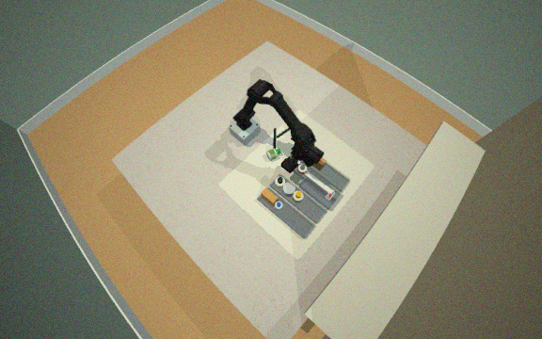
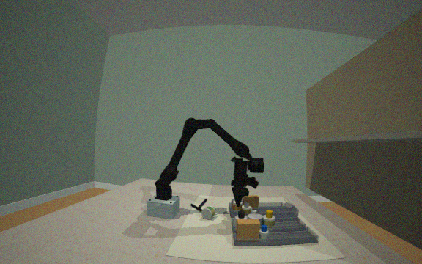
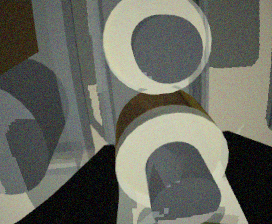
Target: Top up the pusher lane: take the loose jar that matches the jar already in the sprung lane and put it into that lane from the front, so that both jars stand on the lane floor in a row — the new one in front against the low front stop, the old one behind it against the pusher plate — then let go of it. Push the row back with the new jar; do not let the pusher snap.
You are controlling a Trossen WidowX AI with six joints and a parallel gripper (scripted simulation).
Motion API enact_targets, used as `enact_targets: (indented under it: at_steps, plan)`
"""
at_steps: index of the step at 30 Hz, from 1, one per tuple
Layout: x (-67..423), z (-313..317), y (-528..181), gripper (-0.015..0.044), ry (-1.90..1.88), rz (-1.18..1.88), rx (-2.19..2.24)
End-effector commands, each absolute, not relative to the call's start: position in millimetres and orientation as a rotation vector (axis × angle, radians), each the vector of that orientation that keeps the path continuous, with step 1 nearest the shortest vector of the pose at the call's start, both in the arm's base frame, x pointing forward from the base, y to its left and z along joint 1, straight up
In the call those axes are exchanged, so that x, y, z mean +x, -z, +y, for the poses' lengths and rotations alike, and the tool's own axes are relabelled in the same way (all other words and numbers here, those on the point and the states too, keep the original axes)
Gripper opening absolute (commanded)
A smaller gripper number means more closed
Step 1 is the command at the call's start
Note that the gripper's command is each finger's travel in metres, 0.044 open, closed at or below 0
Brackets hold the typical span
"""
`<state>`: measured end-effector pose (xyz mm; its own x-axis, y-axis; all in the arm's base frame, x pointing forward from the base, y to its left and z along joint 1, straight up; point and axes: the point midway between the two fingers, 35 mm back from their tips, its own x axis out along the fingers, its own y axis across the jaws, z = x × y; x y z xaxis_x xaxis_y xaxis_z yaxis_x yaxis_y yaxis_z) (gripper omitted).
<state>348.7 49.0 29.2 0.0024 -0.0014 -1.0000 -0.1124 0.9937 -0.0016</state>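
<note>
— Wrist view: what did the gripper (image 3: 169, 219) hold?
— Its fingers pinched the grey-lidded jar (image 3: 176, 163), upright, nearest the camera.
— And the matching jar (image 3: 161, 42)?
— Straight ahead beyond it in the sprung lane (image 1: 320, 187); whether they touched, I couldn't tell.

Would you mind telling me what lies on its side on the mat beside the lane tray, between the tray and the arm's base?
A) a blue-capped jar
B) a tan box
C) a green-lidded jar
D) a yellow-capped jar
C: the green-lidded jar lies tipped over on the mat, off the lane tray, while the end effector is shut on a grey-capped jar.
</note>
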Motion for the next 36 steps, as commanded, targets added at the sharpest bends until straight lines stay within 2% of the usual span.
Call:
enact_targets:
  at_steps: [1, 36]
  plan:
    - [356.6, 50.1, -32.1, 0.0000, -0.090, 1.539, -0.088]
    - [358.1, 50.3, -24.2, 0.0000, -0.090, 1.539, -0.088]
